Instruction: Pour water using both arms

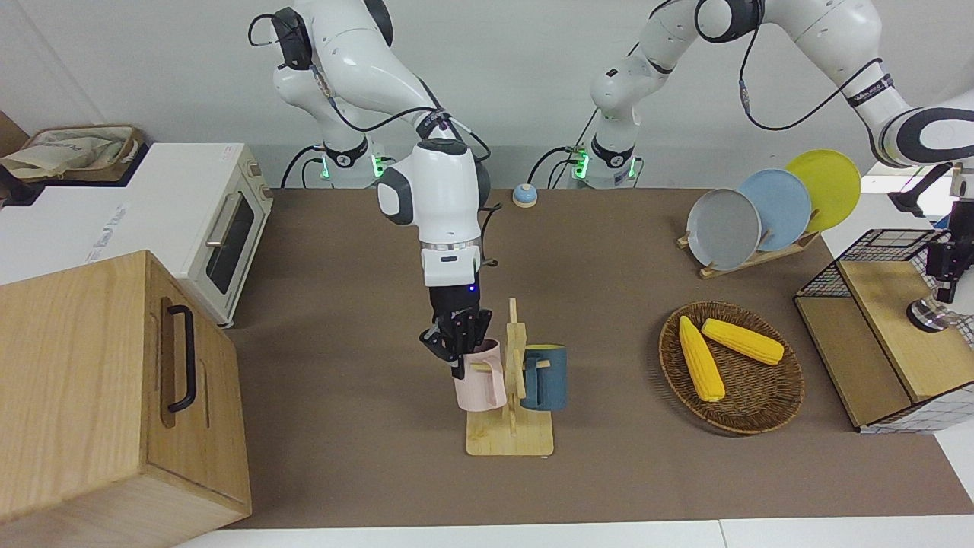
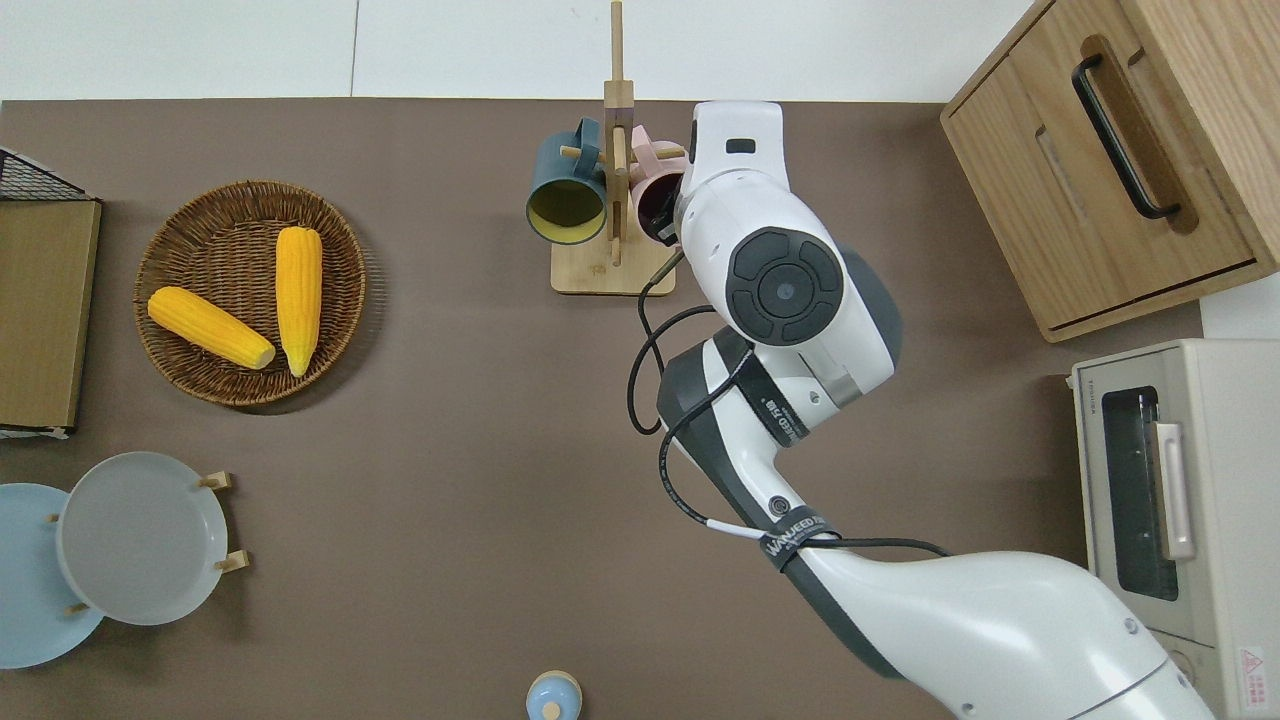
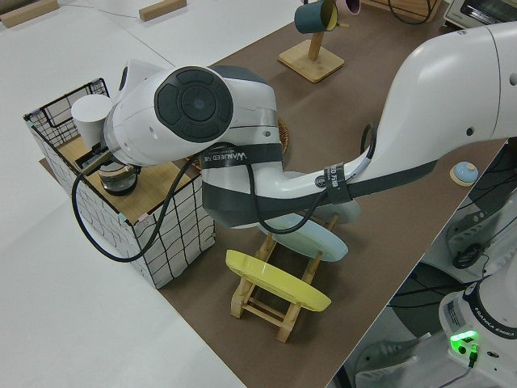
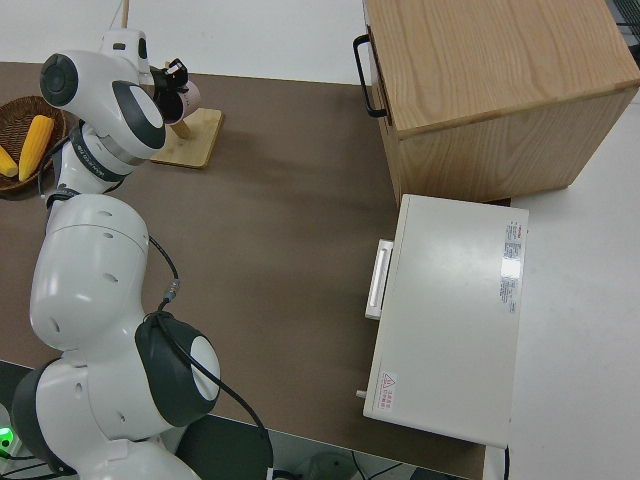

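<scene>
A brown table (image 1: 365,426) carries a wooden mug stand (image 1: 510,436) directly under the right gripper (image 1: 455,344), a corn basket (image 1: 749,411) and plate rack (image 1: 749,259) toward the left arm's end, plus a toaster oven (image 1: 205,221) and wooden cabinet (image 1: 99,396).

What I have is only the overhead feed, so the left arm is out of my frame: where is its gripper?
Observer: The left gripper hangs over the wire crate at the left arm's end of the table.
Operator: Anything there with it?
Observer: A small round pot stands on the crate's wooden top, close by the gripper.
Operator: And the right gripper, hidden under its own arm?
Observer: The right gripper is at the rim of the pink mug, which hangs on the mug rack.
</scene>
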